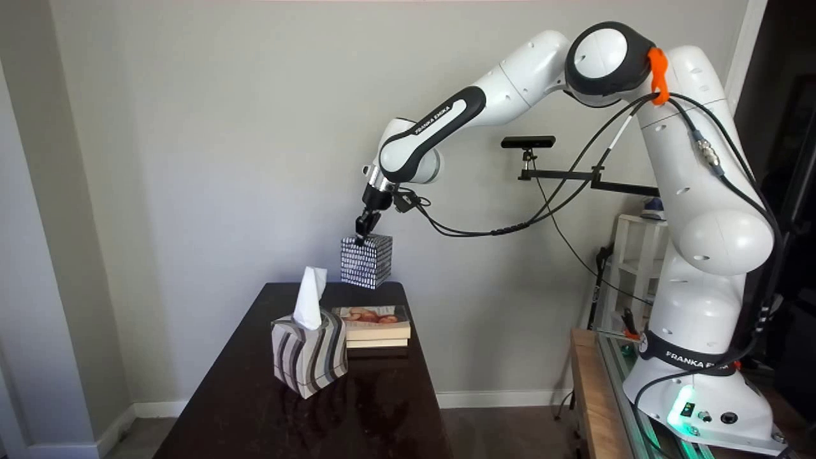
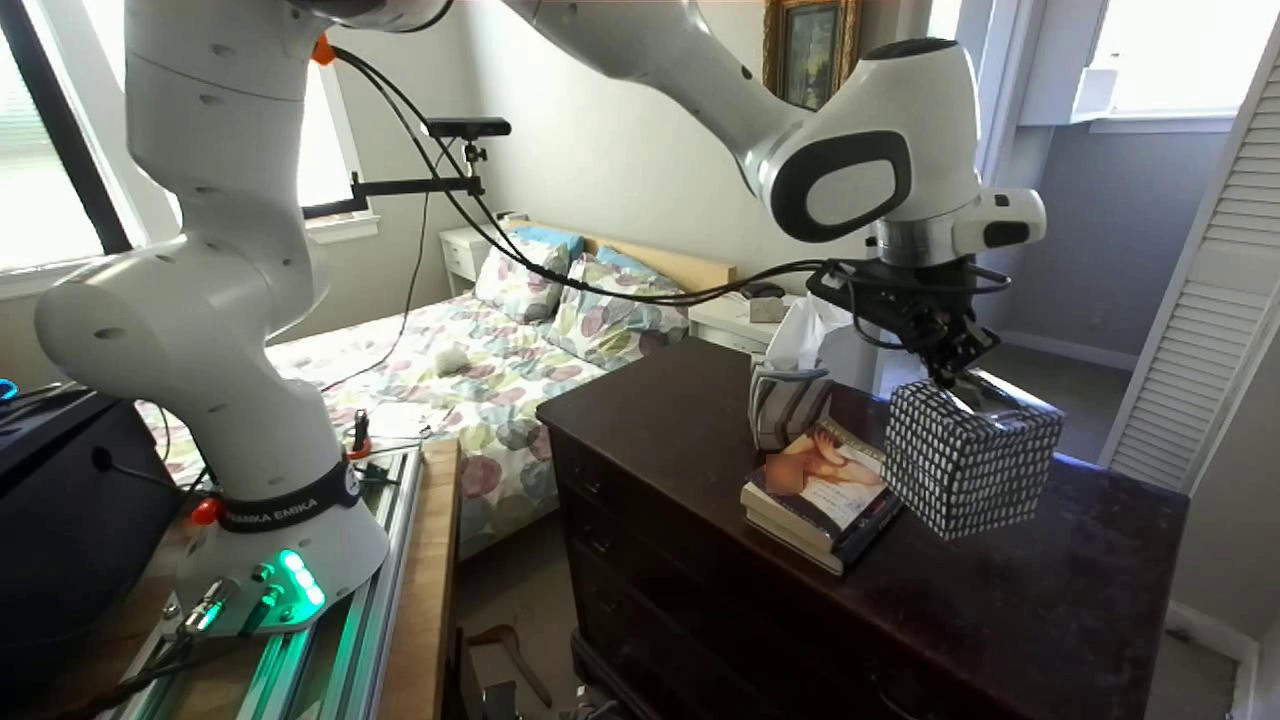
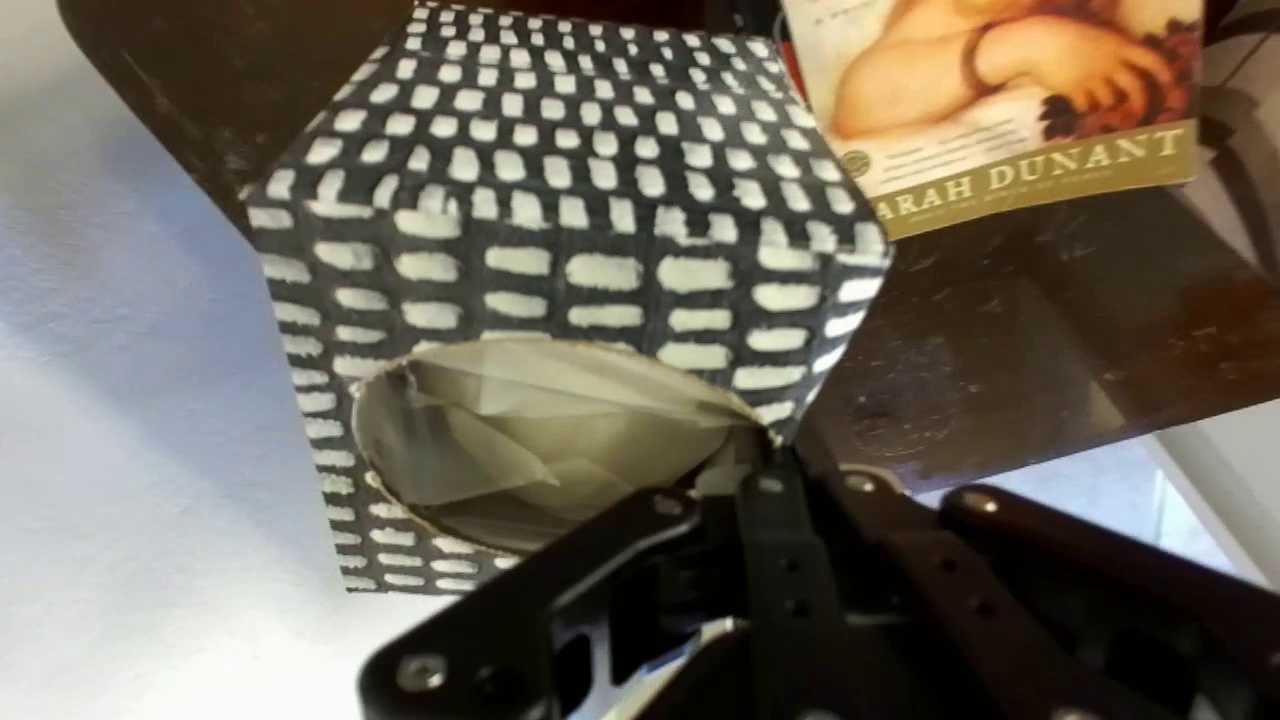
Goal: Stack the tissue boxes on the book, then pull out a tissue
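Gripper pinches black-and-white box by rim of oval opening; box looks aloft over dresser, near books. Stacking not yet done: striped box stands beside books, tissue poking up. Remaining, I judge: both boxes up, then tissue out. Held box near-cubic, no clear long axis; opening faces up, slight tilt.

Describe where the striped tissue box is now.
In an exterior view, the striped tissue box stands on the dark dresser, left of the stacked books, nearer the camera.
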`<action>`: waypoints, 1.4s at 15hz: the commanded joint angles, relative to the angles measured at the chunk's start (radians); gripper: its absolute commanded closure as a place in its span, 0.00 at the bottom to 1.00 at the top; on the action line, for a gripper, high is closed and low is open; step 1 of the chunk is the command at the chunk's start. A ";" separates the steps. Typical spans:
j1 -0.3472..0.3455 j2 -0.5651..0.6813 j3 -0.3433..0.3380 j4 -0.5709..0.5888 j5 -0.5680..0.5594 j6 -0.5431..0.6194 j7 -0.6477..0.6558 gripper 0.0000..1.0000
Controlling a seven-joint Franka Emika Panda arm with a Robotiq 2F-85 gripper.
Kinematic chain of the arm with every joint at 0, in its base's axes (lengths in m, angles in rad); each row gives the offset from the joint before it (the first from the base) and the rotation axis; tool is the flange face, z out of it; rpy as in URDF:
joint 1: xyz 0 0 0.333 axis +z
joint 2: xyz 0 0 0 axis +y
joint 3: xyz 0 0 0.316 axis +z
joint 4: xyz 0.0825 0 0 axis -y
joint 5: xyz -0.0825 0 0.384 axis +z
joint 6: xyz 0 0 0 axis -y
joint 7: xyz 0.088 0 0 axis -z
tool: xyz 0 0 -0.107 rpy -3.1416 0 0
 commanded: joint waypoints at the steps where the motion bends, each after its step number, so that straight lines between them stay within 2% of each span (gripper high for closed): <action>1: 0.011 -0.102 0.037 -0.115 0.099 -0.034 -0.095 1.00; 6: 0.051 -0.155 0.068 -0.218 0.180 -0.069 -0.199 1.00; 9: 0.083 -0.163 0.066 -0.280 0.179 -0.049 -0.254 1.00; 10: 0.089 -0.161 0.064 -0.293 0.176 -0.042 -0.275 0.93; 11: 0.094 -0.160 0.063 -0.309 0.175 -0.027 -0.299 0.72; 12: 0.097 -0.158 0.062 -0.321 0.172 -0.011 -0.321 0.68; 13: 0.094 -0.162 0.065 -0.331 0.178 -0.006 -0.352 0.68; 16: 0.089 -0.190 0.073 -0.347 0.214 -0.011 -0.407 0.48; 21: 0.112 -0.278 0.043 -0.394 0.226 0.020 -0.434 0.13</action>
